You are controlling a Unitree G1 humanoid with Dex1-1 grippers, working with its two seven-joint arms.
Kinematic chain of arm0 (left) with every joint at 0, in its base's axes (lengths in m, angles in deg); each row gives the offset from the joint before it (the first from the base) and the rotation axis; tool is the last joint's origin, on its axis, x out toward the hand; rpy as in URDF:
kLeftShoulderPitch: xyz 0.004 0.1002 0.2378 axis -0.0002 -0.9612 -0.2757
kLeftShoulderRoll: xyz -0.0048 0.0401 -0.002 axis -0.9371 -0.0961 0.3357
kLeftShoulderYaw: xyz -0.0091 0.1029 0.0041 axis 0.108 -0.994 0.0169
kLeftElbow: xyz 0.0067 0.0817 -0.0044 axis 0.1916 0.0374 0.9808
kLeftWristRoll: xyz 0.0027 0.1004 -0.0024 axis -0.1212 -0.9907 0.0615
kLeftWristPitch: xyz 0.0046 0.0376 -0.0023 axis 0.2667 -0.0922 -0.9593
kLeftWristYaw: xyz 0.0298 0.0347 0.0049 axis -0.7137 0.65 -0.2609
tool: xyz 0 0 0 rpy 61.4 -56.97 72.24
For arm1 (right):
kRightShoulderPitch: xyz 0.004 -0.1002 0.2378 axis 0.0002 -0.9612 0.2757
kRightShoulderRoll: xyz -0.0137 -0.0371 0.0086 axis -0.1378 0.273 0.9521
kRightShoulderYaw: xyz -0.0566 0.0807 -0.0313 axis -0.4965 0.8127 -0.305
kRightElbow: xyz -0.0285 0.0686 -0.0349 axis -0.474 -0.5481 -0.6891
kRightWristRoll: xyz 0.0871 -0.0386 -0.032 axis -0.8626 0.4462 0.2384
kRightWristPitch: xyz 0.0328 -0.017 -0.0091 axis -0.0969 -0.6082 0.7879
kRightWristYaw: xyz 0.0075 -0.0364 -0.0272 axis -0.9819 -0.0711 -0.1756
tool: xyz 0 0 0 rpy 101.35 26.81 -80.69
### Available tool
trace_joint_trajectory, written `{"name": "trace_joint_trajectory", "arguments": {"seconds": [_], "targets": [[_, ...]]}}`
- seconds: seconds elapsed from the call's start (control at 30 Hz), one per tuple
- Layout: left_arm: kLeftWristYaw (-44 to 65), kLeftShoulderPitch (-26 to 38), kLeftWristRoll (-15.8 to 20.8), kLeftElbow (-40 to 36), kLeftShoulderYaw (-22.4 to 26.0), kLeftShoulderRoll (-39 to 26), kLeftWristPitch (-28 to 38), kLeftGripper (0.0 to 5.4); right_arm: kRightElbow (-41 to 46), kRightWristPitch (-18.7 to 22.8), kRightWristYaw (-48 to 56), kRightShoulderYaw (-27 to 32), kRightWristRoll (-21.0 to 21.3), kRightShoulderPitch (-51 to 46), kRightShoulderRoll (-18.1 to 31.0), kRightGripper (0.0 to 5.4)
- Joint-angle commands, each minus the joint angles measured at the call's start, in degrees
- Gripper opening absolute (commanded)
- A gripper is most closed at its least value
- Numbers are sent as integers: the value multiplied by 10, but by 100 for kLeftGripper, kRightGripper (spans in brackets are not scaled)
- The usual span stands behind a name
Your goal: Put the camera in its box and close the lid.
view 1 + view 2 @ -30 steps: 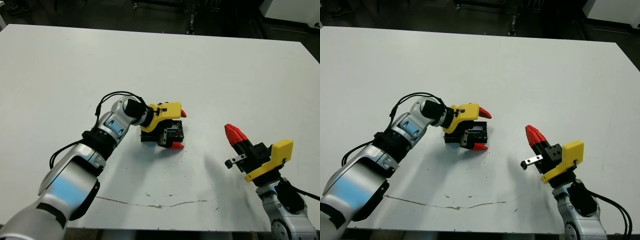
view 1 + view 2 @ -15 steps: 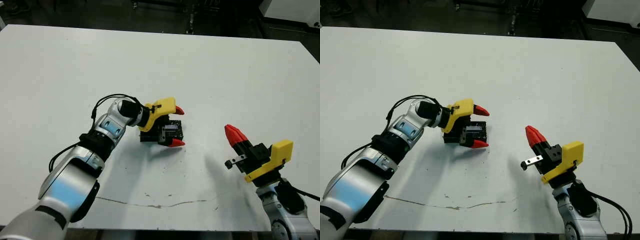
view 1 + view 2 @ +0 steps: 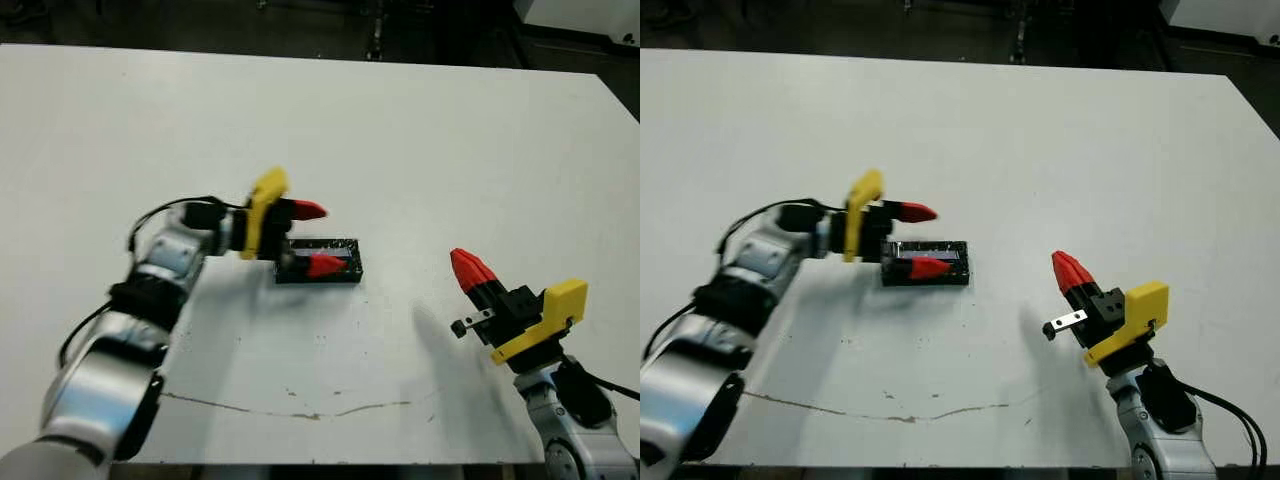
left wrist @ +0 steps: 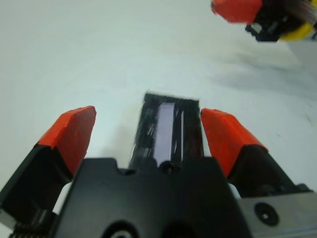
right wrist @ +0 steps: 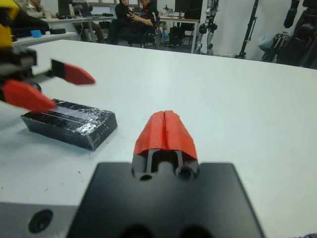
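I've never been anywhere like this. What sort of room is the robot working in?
Probably a robotics lab or shared workshop. Beyond the white table, people sit at desks with monitors, tripod stands rise at the back, and what looks like another humanoid robot stands there.

My lid [image 3: 318, 262] lies flat on the white table [image 3: 420, 130], a black, glossy rectangle flecked with silver speckles, with 1 pale strip running along its length. Its long sides run across my view. It sits closed over whatever is beneath it, so I cannot see the box or the camera. Taking the table's near edge as my mark, the lid rests well back from it, near the middle and a little toward my left side.
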Motion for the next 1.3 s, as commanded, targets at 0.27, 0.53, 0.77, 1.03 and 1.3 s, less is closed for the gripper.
{"name": "trace_joint_trajectory", "arguments": {"seconds": [0.27, 0.53, 0.77, 1.03, 1.3], "targets": [[-59, -74, 123, -125, 112, -25, -77, 540, -3, 3, -4, 5, 1, 1, 5, 0], [-298, -239, 169, -345, 192, 64, -60, 487, -10, -13, -15, 18, -18, 16, -17, 0], [-403, -363, 98, -409, 173, 128, 94, 381, 2, -20, -87, 24, 0, 18, -64, 0], [-506, -453, -26, -365, 130, 194, 301, 270, 1, -30, -117, 22, 3, 14, -93, 0], [-537, -458, -42, -343, 105, 194, 329, 148, 3, -25, -124, 15, 16, 9, -94, 0]]}}
